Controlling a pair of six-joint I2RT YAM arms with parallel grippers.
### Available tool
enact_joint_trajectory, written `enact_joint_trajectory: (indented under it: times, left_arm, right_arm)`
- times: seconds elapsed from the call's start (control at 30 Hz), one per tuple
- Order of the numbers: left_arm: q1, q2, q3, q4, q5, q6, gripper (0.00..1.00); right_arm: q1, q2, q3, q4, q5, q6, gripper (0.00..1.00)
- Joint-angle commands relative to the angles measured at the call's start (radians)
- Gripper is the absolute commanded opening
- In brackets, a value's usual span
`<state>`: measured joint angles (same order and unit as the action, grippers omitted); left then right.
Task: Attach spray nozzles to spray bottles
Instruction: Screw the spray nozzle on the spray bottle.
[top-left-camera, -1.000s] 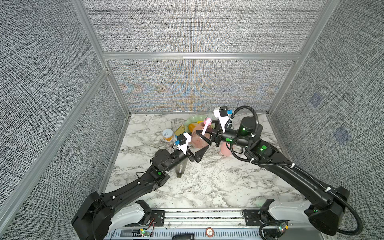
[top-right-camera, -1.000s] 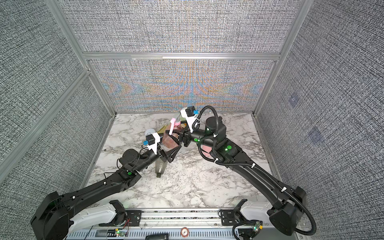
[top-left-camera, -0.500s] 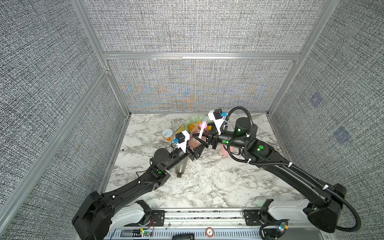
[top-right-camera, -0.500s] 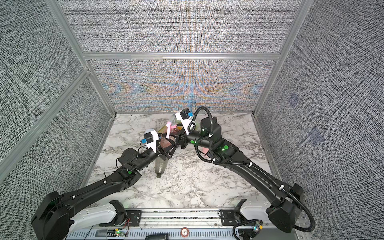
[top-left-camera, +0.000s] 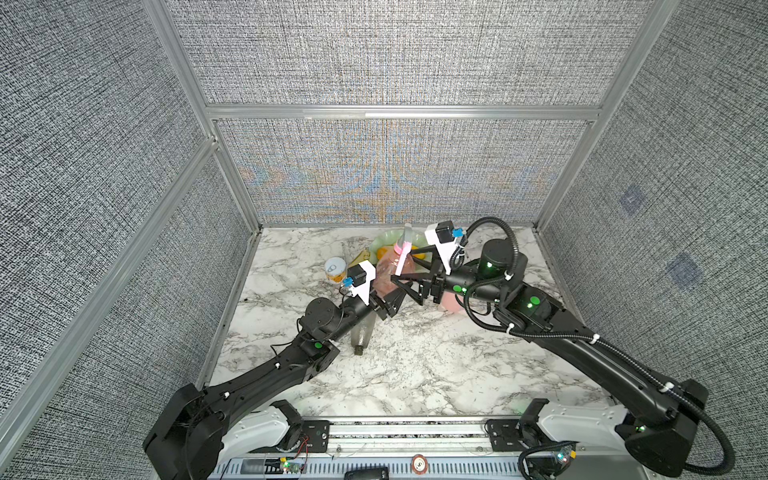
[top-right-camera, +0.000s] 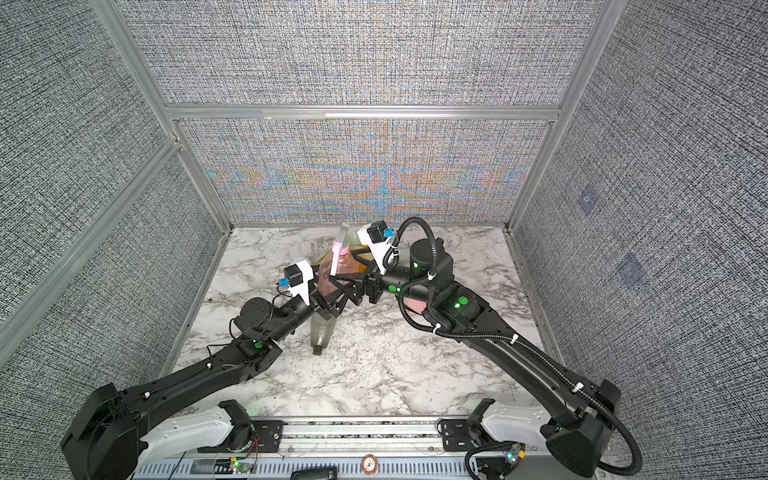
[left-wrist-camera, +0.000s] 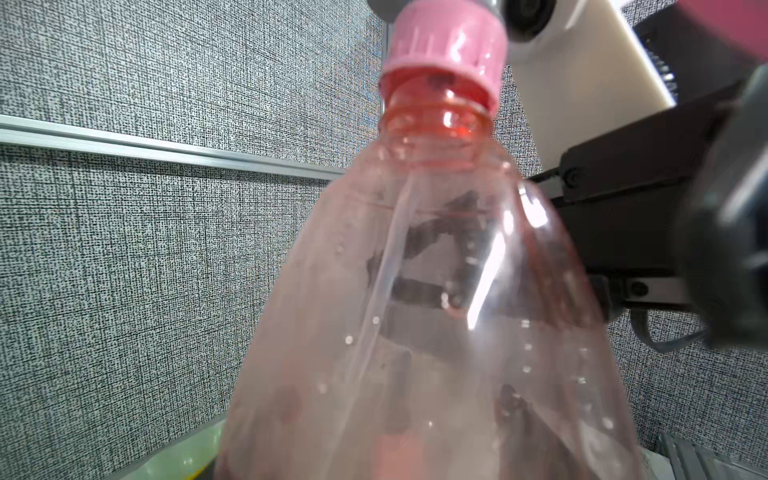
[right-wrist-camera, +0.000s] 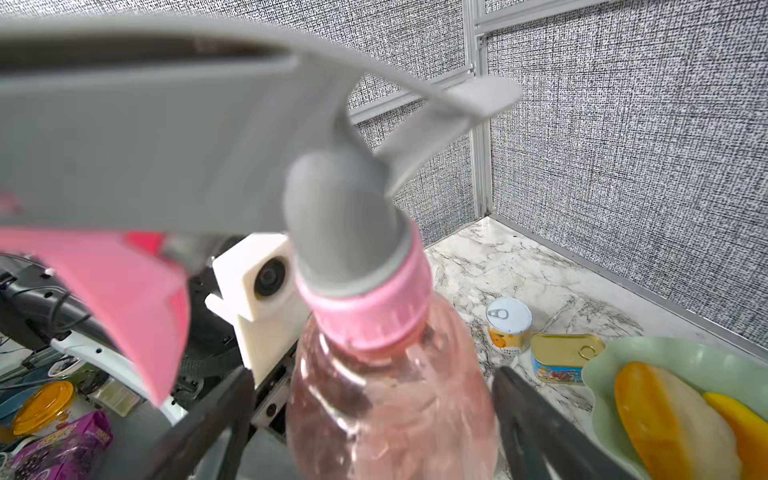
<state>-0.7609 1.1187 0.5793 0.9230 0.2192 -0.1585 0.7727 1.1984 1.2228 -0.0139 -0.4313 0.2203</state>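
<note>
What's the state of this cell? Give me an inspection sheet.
Surface: marble table, no spills seen.
Job's things: pink bottle aloft, nozzle on its neck; grey bottle lying under left arm; pale pink bottle under right arm.
Clutter: round can, flat tin, green plate of fruit.
Grippers: left gripper shut on pink bottle; right gripper open, fingers either side of it.
Cables: black hose looped above right arm.
Surroundings: grey fabric walls, metal frame.

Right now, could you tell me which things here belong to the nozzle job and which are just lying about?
Job: clear pink bottle, grey-and-pink nozzle on it, smoky grey bottle, pastel pink bottle.
Lying about: round can, flat tin, green bowl.
</note>
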Motion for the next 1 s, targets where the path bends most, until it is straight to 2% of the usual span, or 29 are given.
enact_joint_trajectory:
  times: [0.0,0.13,0.43,0.97]
  left_arm:
    - [0.009,0.002,0.001,0.045,-0.015,-0.027,0.71]
    - [0.012,0.005,0.004,0.046,0.01,-0.036,0.71]
    - [0.012,0.027,0.029,0.03,0.117,-0.067,0.71]
    - [0.012,0.032,0.041,0.008,0.166,-0.07,0.71]
  right_arm:
    - [0.0,-0.021,0.002,-0.112,-0.013,-0.057,0.9]
    - [-0.032,-0.04,0.019,-0.194,-0.03,-0.097,0.85]
    - [-0.108,0.021,0.204,-0.33,-0.144,-0.209,0.53]
    - [-0.134,0.105,0.322,-0.302,-0.225,-0.196,0.53]
